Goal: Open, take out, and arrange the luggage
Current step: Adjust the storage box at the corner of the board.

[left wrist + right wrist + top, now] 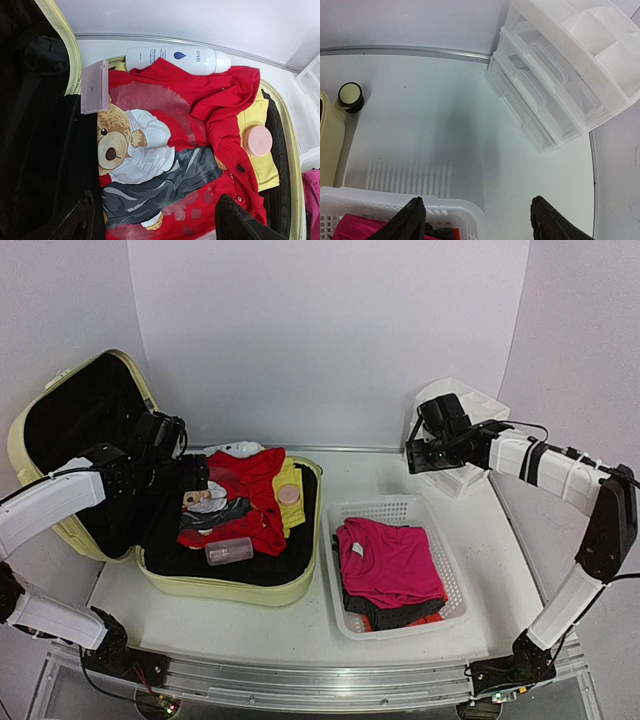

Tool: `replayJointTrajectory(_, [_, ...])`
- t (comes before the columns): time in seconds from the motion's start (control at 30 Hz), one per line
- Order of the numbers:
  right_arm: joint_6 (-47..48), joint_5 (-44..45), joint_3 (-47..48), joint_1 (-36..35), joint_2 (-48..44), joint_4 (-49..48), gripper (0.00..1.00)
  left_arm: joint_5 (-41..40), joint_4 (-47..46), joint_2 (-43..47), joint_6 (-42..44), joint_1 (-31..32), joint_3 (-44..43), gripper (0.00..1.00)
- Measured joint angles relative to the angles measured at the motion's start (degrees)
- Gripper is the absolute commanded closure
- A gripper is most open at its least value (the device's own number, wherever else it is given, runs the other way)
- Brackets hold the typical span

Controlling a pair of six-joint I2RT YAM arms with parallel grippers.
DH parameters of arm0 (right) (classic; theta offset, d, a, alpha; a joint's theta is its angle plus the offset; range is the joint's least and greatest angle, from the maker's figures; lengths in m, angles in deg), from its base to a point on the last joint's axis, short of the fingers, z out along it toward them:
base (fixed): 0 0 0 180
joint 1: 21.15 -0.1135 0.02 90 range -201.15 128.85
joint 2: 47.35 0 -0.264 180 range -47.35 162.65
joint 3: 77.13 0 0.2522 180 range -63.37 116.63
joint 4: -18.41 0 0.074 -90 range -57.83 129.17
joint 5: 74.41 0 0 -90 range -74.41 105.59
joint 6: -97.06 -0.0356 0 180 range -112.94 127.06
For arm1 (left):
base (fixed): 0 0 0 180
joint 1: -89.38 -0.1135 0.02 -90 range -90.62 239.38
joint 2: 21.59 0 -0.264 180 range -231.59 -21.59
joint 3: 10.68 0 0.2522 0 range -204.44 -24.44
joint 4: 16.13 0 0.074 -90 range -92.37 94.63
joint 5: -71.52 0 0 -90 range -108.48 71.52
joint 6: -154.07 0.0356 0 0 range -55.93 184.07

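Luggage: the luggage [225, 589] lies open on the left half of the table [300, 635], its base flat and its lid [75, 440] leaning back past the left edge.
Contents: a red shirt [255, 475] is heaped at the back of the base. A bear is printed on it, a white bottle [175, 59] lies at the back rim, and a pink jar [258, 140] sits on yellow cloth [255, 170] by the right wall. A clear bottle [229, 551] lies near the front wall.
Left gripper: the left gripper [156, 202] hovers over the bear shirt with its jaws wide apart, holding nothing.
Basket: the basket [400, 508] is just right of the luggage, with a pink shirt [388, 562] on top of darker clothes.
Right gripper: the right gripper [477, 202] hangs above the basket's back rim, jaws apart and empty.
Organizer: the organizer [570, 75] stands at the back right corner, near the right gripper.
Progress: opening looks done, but much is not yet taken out.
Risk, pinch: the clothes overlap, so closing on the bear shirt may also catch the yellow cloth and drag both.
Risk, loose items: lifting cloth could roll the jar or bottles, as they rest on or against the fabric.
Risk, lid: an arm nudging the lid could swing it.
Risk, right arm: a careless swing could knock the organizer.
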Motion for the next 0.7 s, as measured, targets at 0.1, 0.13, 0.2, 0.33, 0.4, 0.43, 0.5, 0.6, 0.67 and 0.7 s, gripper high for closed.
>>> replayJointTrajectory(0.1, [2.58, 1.46, 1.49, 0.0, 0.68, -0.07, 0.28, -0.55, -0.52, 0.07, 0.57, 0.0, 0.0, 0.17])
replayJointTrajectory(0.13, [3.72, 1.75, 2.1, 0.0, 0.98, -0.13, 0.28, -0.7, -0.72, 0.15, 0.66, 0.0, 0.0, 0.16])
replayJointTrajectory(0.2, [6.38, 2.25, 3.82, 0.0, 2.03, -0.04, 0.29, -0.87, -0.92, 0.35, 0.74, 0.0, 0.0, 0.16])
replayJointTrajectory(0.33, [12.5, 5.4, 11.13, 0.0, 7.02, 1.11, 0.29, -0.92, -1.25, 1.11, 0.9, 0.0, 0.0, 0.16])
replayJointTrajectory(0.4, [15.41, 7.41, 14.58, 0.0, 9.53, 1.36, 0.3, -0.92, -1.33, 1.49, 1.05, 0.0, 0.02, 0.16])
replayJointTrajectory(0.43, [17.05, 8.74, 16.63, 0.0, 11.02, 1.88, 0.31, -0.92, -1.38, 1.77, 1.16, 0.0, 0.15, 0.16])
replayJointTrajectory(0.5, [21.09, 11.72, 21.44, 0.0, 14.38, 2.64, 0.32, -0.92, -1.75, 2.27, 1.36, 0.0, 0.7, 0.16])
replayJointTrajectory(0.6, [26.95, 16.2, 28.37, 0.0, 19.43, 3.32, 0.36, -0.85, -1.77, 2.56, 1.77, 0.0, 1.11, 0.16])
replayJointTrajectory(0.67, [31.3, 19.69, 33.7, 0.07, 23.41, 3.72, 0.38, -0.7, -1.81, 2.73, 1.81, 0.0, 1.31, 0.16])
replayJointTrajectory(0.7, [33.4, 21.33, 36.09, 0.11, 25.38, 3.69, 0.38, -0.59, -1.79, 2.84, 1.84, 0.0, 1.44, 0.16])
